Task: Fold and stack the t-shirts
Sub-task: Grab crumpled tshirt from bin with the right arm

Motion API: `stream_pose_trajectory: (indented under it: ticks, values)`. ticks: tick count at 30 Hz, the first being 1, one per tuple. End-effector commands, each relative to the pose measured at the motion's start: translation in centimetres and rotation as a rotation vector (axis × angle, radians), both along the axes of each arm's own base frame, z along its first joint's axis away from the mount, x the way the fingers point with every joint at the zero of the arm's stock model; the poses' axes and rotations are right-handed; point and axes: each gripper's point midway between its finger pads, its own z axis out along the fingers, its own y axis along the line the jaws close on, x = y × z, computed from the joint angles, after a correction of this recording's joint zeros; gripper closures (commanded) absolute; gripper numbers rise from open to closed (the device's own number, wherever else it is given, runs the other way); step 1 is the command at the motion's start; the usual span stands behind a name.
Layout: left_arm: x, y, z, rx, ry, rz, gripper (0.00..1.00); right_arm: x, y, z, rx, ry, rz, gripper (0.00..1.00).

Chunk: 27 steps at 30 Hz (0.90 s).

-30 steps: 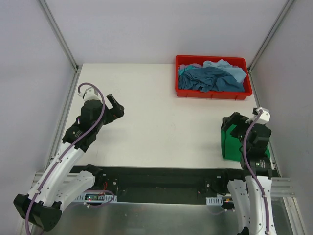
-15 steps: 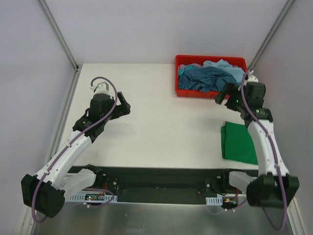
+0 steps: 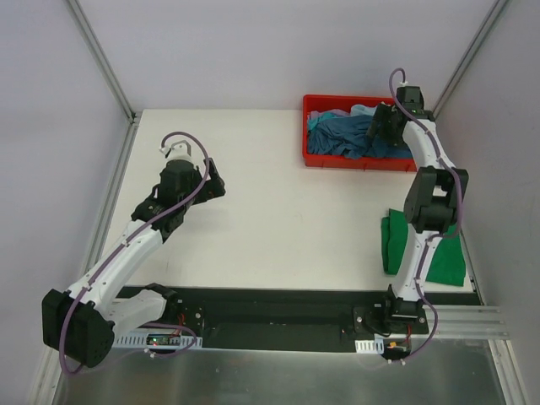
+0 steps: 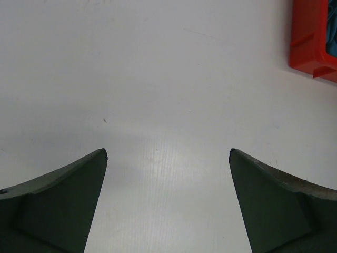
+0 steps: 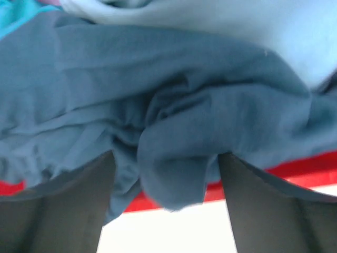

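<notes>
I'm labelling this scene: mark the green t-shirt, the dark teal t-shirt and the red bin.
green t-shirt [image 3: 447, 266]: top view, right half.
dark teal t-shirt [image 5: 174, 158]: right wrist view, bunched fold.
red bin [image 3: 350, 162]: top view, front wall.

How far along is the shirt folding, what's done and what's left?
Done: one green t-shirt lies folded on the table, near right. In hand: the open right fingers straddle a fold of the dark teal shirt in the red bin, not gripping yet. Left: that shirt and the pale blue one beside it. The left fingers hang open over the table.
</notes>
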Motion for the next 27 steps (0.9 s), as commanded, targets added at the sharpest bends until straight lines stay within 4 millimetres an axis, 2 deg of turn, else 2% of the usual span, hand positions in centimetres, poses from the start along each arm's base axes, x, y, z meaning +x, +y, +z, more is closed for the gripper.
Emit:
stream_pose_trajectory:
  ticks: [1,3,4,7,10,12,14,17,20,22,27]
  values:
    - [1.0,0.8,0.0,0.046,-0.019,0.026,0.01,2.6,-0.7,0.2,-0.102,-0.015,0.006,0.32]
    - [0.9,0.8,-0.1,0.047,-0.017,0.021,0.01,2.8,0.1,0.4,-0.096,-0.016,0.021,0.59]
    - [0.8,0.8,0.1,0.042,-0.022,0.020,0.01,2.7,0.9,1.5,-0.108,-0.038,0.036,0.69]
    - [0.7,0.8,0.3,0.035,-0.030,0.021,0.01,1.5,2.7,4.9,-0.166,-0.096,0.078,0.86]
    - [0.6,0.8,0.3,0.026,-0.031,0.021,0.01,-0.7,4.1,8.8,-0.186,-0.135,0.097,0.88]
    - [0.5,0.5,0.4,0.010,-0.028,0.014,0.01,-2.1,5.8,11.0,-0.175,-0.166,0.132,0.91]
    - [0.5,-0.1,0.5,-0.003,-0.024,-0.010,0.01,-3.4,7.7,13.3,-0.185,-0.214,0.180,0.99]
    - [0.1,-0.2,1.0,-0.028,-0.035,-0.018,0.01,-5.3,10.8,18.5,-0.192,-0.347,0.276,0.99]
    - [-0.3,0.2,1.3,-0.048,-0.051,0.011,0.01,-7.5,14.5,23.9,-0.203,-0.521,0.405,0.99]
    - [-0.6,0.3,1.5,-0.064,-0.061,0.018,0.01,-9.7,17.4,27.4,-0.193,-0.631,0.501,0.99]
    - [-1.6,0.5,2.2,-0.112,-0.091,0.035,0.01,-16.7,24.6,34.6,-0.058,-0.862,0.744,0.99]
